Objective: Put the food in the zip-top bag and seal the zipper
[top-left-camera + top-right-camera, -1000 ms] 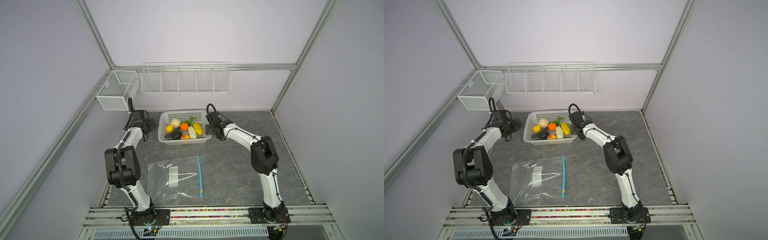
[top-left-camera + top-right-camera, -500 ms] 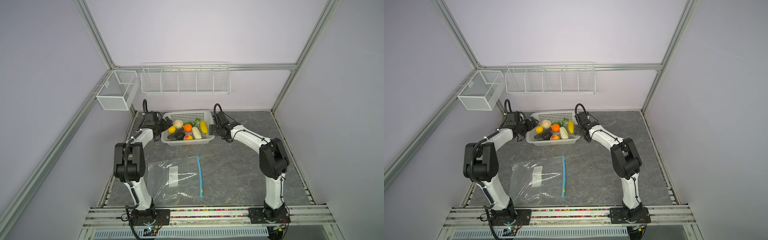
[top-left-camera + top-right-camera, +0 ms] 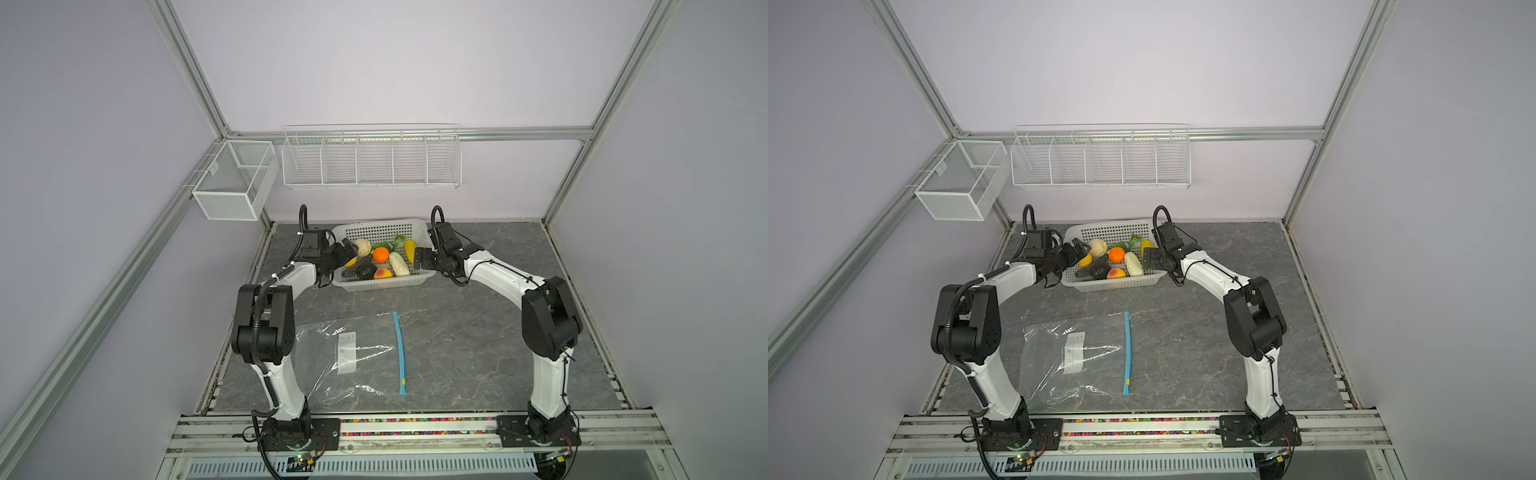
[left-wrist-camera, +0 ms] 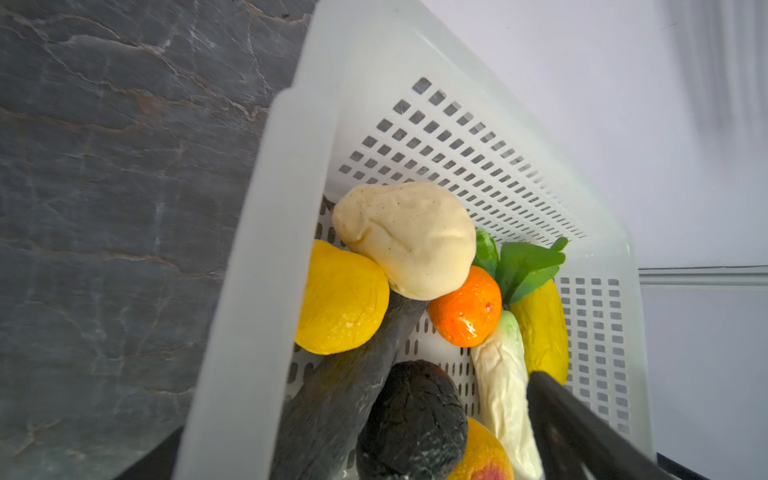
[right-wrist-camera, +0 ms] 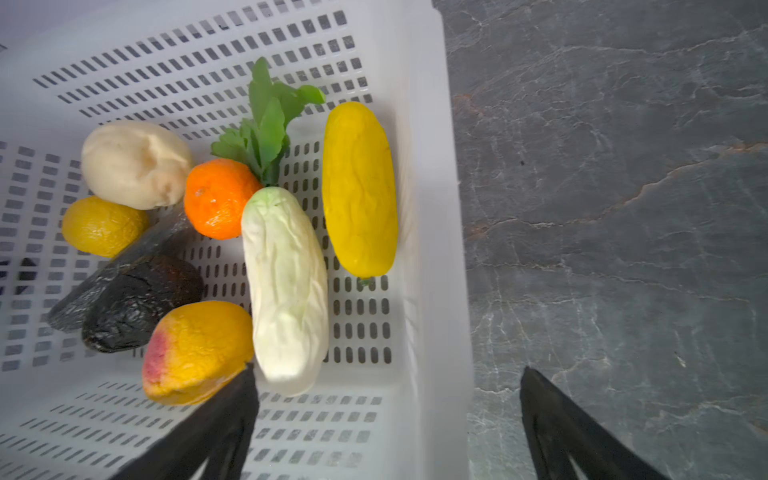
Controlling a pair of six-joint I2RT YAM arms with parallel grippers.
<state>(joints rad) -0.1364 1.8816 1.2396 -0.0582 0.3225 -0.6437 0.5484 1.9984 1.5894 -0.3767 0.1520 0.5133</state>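
While the left jaws stand spread at 9 o'clock of the basket (image 3: 382, 286), all food (image 3: 380, 254) lies inside it; the right jaws stand spread astride its 3 o'clock wall. The zip-top bag (image 3: 324, 353) lies empty at 6 o'clock; filling and zipper (image 3: 399, 349) closure remain.

You have a white perforated basket (image 3: 382, 227) between the left gripper (image 3: 348, 252) and right gripper (image 3: 419, 258) on the grey counter (image 3: 478, 332). Beyond both grippers, a wire rack (image 3: 372, 166) and mesh bin (image 3: 232, 183) hang.
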